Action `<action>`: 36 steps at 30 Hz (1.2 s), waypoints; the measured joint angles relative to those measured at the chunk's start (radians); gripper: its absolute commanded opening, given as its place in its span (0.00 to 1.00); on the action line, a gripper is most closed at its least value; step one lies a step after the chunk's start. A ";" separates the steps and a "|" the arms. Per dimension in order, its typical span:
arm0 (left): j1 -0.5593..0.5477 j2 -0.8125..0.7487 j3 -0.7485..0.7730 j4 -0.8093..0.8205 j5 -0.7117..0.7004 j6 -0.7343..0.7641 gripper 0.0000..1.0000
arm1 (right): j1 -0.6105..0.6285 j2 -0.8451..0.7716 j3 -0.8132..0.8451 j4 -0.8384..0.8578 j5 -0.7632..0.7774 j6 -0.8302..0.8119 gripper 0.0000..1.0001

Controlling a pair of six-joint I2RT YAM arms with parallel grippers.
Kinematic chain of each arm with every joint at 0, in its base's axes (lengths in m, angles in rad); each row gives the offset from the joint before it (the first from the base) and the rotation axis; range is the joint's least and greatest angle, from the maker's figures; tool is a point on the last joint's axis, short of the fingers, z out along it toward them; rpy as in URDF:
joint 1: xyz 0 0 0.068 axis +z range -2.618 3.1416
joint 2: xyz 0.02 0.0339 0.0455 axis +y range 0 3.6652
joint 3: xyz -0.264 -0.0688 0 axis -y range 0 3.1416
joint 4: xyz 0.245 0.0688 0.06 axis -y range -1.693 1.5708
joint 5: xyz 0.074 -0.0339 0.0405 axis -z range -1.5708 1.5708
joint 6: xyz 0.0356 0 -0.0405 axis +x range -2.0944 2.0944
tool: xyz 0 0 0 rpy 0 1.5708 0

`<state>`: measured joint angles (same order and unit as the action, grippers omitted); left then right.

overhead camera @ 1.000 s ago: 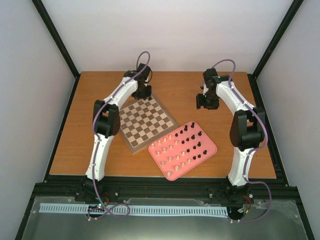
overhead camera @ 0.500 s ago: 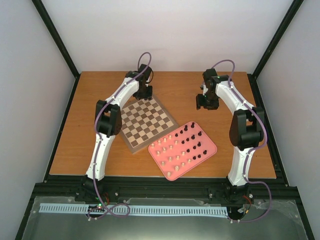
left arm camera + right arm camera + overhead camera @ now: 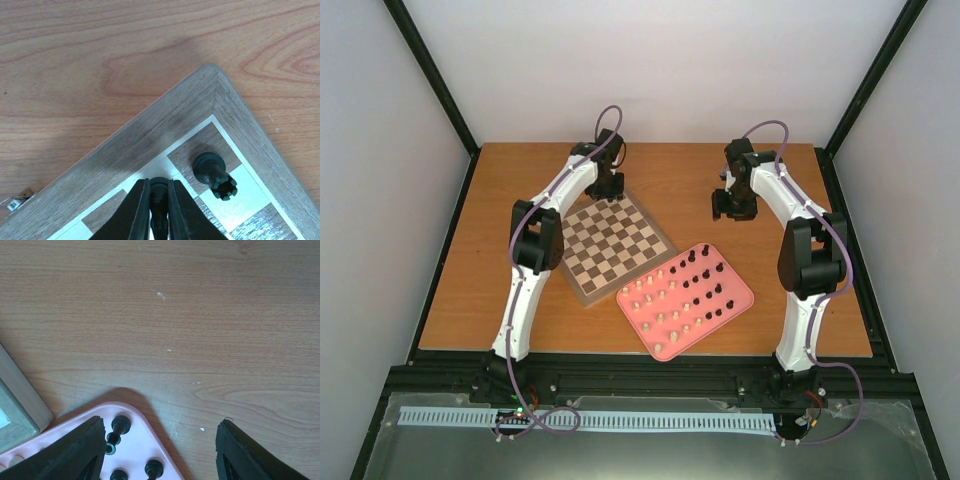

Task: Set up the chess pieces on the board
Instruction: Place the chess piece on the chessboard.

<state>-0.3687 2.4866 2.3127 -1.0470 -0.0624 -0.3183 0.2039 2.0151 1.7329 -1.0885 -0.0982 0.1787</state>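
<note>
Left end effector (image 3: 158, 197): I clamp a dark piece (image 3: 159, 184) at the far corner of the board (image 3: 150, 130), beside a dark rook (image 3: 216, 175).
Right end effector (image 3: 161, 427): fingers apart, over the bench (image 3: 200, 315).

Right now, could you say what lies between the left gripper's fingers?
A dark chess piece, beside a dark rook on the board; the left wrist view shows it.

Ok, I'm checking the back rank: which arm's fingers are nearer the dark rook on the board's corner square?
Left. The left fingers are shut on a dark piece beside the rook, at the board's corner. The right fingers hang open off the board, over bare table just beyond the pink tray's corner.
</note>
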 measured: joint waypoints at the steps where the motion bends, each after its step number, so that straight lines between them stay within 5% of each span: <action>1: 0.000 0.000 0.000 -0.001 0.000 0.000 0.14 | 0.000 0.000 0.000 0.000 0.000 0.000 0.61; 11: 0.000 0.000 0.000 0.000 0.003 0.002 0.30 | 0.000 0.000 0.000 0.000 0.000 0.000 0.61; 26: 0.000 -0.024 -0.021 -0.019 0.002 0.017 0.38 | 0.000 -0.003 -0.004 -0.006 -0.003 -0.007 0.61; 36: 0.000 -0.167 -0.034 -0.047 0.002 0.035 0.42 | 0.031 -0.182 -0.237 -0.046 0.005 -0.006 0.63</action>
<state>-0.3687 2.3199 2.2787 -1.0943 -0.0608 -0.2832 0.2344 1.8328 1.4960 -1.1343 -0.0937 0.1722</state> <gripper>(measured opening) 0.421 0.630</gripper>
